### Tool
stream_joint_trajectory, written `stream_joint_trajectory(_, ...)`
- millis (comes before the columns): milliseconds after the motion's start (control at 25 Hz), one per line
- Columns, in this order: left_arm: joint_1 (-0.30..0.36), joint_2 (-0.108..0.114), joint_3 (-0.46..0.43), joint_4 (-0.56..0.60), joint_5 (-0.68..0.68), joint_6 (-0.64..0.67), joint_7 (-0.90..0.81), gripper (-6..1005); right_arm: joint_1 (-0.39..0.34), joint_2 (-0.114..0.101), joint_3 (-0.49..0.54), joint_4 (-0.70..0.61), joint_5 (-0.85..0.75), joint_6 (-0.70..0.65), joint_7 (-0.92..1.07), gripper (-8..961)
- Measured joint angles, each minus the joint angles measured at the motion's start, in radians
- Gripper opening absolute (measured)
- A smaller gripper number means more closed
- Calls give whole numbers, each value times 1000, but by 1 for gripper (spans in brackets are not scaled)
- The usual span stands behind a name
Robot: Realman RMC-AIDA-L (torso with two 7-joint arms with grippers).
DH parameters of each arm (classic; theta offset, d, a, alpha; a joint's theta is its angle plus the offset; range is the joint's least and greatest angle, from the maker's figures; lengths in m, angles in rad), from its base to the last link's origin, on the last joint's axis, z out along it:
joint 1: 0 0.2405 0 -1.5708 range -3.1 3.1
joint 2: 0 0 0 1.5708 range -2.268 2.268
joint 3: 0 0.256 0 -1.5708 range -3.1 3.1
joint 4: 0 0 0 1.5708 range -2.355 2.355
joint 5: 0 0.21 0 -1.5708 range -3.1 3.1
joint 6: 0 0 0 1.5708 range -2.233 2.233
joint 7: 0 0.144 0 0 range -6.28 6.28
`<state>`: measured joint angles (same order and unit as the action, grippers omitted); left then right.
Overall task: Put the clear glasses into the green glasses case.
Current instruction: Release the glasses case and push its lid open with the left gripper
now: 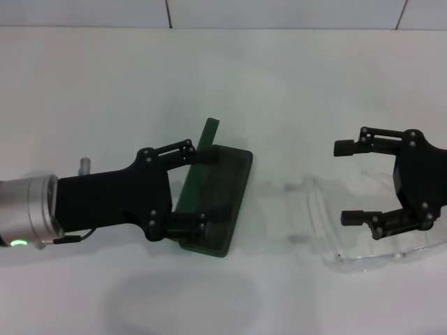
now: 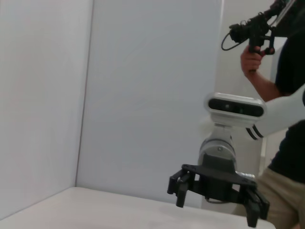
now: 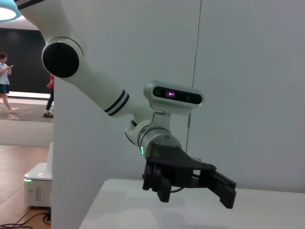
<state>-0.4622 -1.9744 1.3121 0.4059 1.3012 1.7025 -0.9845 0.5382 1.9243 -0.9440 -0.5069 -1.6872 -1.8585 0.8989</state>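
- On the white counter (image 1: 293,91), the glasses (image 1: 353,241) lie outside the case (image 1: 213,202), well apart, so the placing is all still to do.
- The left end effector (image 1: 202,190) spreads wide over the case, fingers at its two ends; whether they touch is unclear.
- The right end effector (image 1: 347,183) hangs wide open over the glasses, holding nothing.
- The case is dark green, lid raised; the glasses are colourless, faint against the counter.

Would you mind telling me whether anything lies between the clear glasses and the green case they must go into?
Nothing visible lies on the white table between the transparent plastic glasses and the dark green hard case. However, the left tool straddles the case with open fingers, partly covering it. The right tool hovers open over the glasses.
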Motion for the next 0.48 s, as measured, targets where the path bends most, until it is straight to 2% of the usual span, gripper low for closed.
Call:
stream_joint_trajectory(120, -12, 3, -6, 8, -4, -8, -69, 872, -5, -2, 17, -6, -1, -2, 0, 885)
stream_joint_trajectory(360, -34, 38, -17, 92, 6, -45, -342, 867, -31, -3, 24, -27, -1, -2, -8, 883)
stream_joint_trajectory(480, -19, 38, -18, 149, 26, -84, -423, 864, -46, 1, 24, -37, 0, -2, -24, 882)
